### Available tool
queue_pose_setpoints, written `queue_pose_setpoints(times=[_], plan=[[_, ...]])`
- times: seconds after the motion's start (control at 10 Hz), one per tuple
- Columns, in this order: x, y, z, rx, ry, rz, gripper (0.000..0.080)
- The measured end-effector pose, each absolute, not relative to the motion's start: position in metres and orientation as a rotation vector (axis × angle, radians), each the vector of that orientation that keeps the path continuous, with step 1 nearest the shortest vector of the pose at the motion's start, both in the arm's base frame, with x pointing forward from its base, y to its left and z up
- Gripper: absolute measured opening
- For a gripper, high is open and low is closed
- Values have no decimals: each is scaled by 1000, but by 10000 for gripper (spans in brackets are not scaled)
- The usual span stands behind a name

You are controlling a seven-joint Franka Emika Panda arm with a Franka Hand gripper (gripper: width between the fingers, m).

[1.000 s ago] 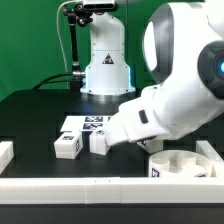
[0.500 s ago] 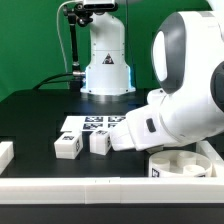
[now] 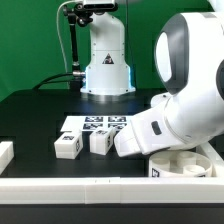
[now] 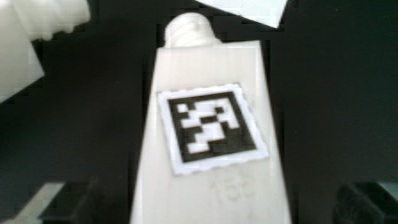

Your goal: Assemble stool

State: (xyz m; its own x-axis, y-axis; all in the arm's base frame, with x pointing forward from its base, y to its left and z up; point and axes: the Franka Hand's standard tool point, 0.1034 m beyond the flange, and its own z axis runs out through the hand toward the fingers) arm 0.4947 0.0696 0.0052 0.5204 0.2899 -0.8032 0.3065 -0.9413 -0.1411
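End effector [image 4: 206, 203] spread wide, nothing pinched. Its fingers [image 4: 50, 205] sit either side of a tagged leg [image 4: 210, 120] lying on the black tabletop [image 3: 40, 115], tag face up. In the exterior view the arm hides the end effector. A leg [image 3: 67, 146] and a second leg [image 3: 100, 142] sit side by side just near of the marker board [image 3: 95, 124]; can't tell if the straddled one is either of them. Seat [image 3: 185, 165] is near, at the exterior view's right, in front of the arm, by the border bar [image 3: 100, 186].

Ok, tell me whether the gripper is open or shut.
Open. Wrist view: the gripper straddles the leg, fingers wide apart, a dark gap between each and it.
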Motion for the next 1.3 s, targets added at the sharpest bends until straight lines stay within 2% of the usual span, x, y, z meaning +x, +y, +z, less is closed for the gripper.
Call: queue_pose_setpoints(times=[0.2,0.3,0.4,0.5,0.9,1.1,1.3], plan=[[493,68,4,2719,534,-1442,637],[493,67,3,2718,533,-1444,463],[492,66,3,2718,532,-1445,463],[492,66,3,2717,531,-1447,325],[493,66,8,2730,516,-1460,325],[497,62,31,2717,493,-1520,326],[506,58,61,2770,520,-1508,327]])
